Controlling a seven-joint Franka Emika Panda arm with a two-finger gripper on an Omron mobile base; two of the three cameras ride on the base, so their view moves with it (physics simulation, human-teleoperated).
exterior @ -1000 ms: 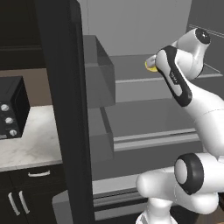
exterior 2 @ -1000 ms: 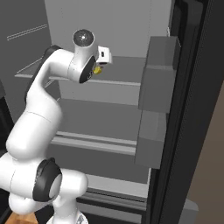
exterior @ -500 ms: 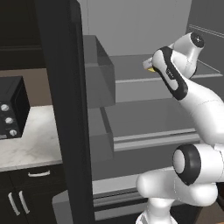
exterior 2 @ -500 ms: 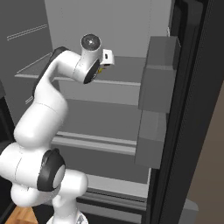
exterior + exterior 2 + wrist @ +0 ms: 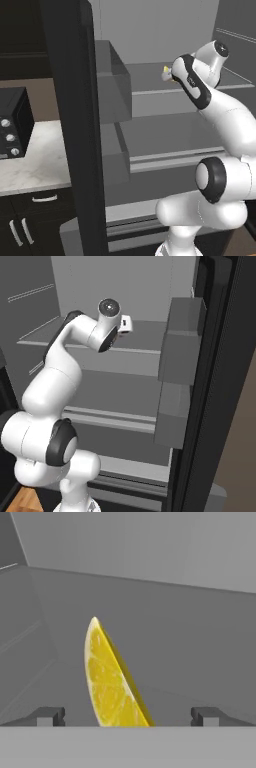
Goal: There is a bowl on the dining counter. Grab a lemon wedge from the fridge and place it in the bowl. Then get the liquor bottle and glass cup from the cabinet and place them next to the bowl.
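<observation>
Arm nearer; yellow lemon wedge

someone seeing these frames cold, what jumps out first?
The bright yellow lemon wedge, the one spot of colour, standing on edge on a pale grey shelf of the open fridge. In the hand view it sits between the fingertips of the open gripper, not yet gripped. Next comes the white arm reaching into the fridge at upper-shelf height, and the black microwave on the marble counter left of the fridge door.
</observation>
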